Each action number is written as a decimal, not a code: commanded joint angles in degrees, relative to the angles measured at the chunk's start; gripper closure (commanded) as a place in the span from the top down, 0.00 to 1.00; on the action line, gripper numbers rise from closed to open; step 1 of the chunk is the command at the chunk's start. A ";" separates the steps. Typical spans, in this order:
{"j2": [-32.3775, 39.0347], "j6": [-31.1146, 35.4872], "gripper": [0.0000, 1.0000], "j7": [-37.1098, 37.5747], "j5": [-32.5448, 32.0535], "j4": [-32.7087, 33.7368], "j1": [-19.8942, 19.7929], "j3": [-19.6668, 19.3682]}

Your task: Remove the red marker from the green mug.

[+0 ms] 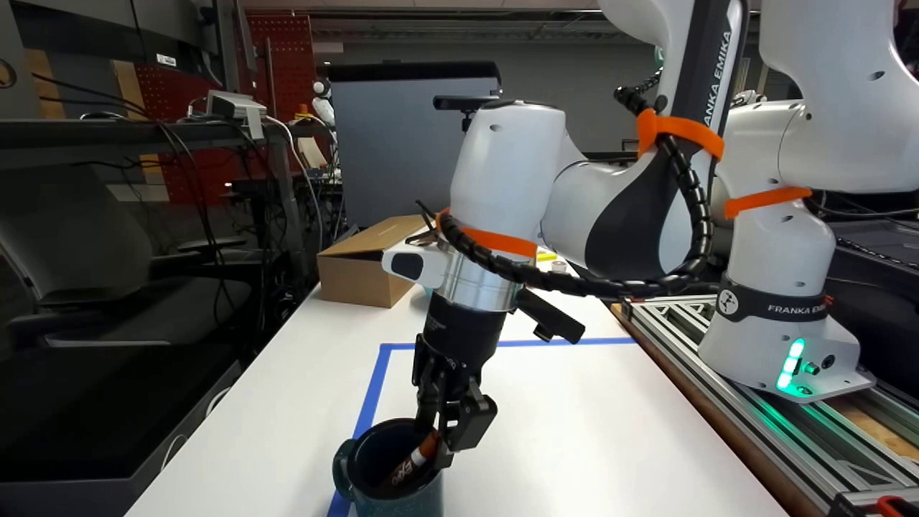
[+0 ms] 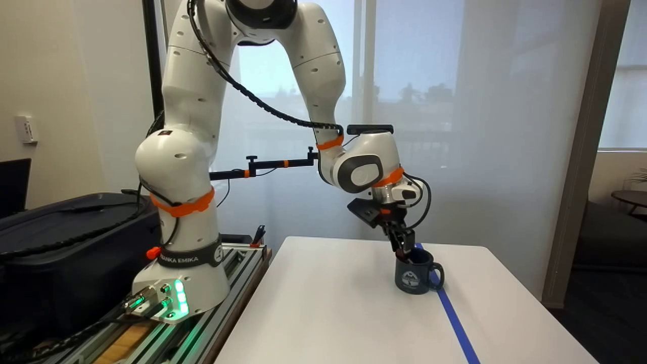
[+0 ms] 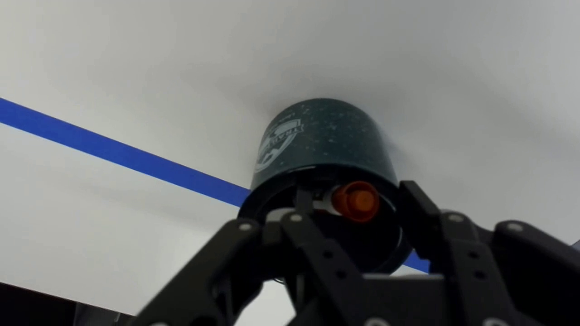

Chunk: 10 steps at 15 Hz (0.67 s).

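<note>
The white table point(image 2: 328, 303) spreads out around the green mug point(image 2: 413, 278), and the robot arm point(image 2: 318, 76) bends over to reach that mug. A cardboard box point(image 1: 359, 276) stands well apart from the mug. The gripper point(image 3: 358, 196) is right at the mug's mouth, its jaws apart and, as far as I can see, clasping nothing: one finger point(image 3: 302, 199) seems to dip inside, the other is just outside the rim, and whether it touches the wall I can't tell. The mug stands upright. In it the red marker point(image 1: 414, 460) leans against the wall, its red-orange cap point(image 3: 362, 200) up near the rim, between the two fingers. I'd call this the moment to pinch, and that outer finger worries me. If the jaws close as they stand, they may squeeze the mug's wall along with the marker, and the mug could tip or come up too. The cap is round and the marker slants, so a shallow hold could let it slip deeper into the mug.
</note>
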 commanded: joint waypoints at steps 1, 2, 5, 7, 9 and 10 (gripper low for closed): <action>1.05 1.48 0.49 1.86 -1.45 1.06 3.11 -3.11; 1.01 1.58 0.48 1.90 -1.43 1.07 3.76 -3.74; 1.09 1.87 0.46 1.90 -1.09 1.17 5.47 -5.12; 1.06 1.91 0.47 1.97 -0.95 1.16 6.53 -5.90; 1.06 1.97 0.34 2.10 -0.78 1.06 7.48 -6.67; 1.07 2.04 0.30 2.36 -0.82 1.03 8.13 -7.21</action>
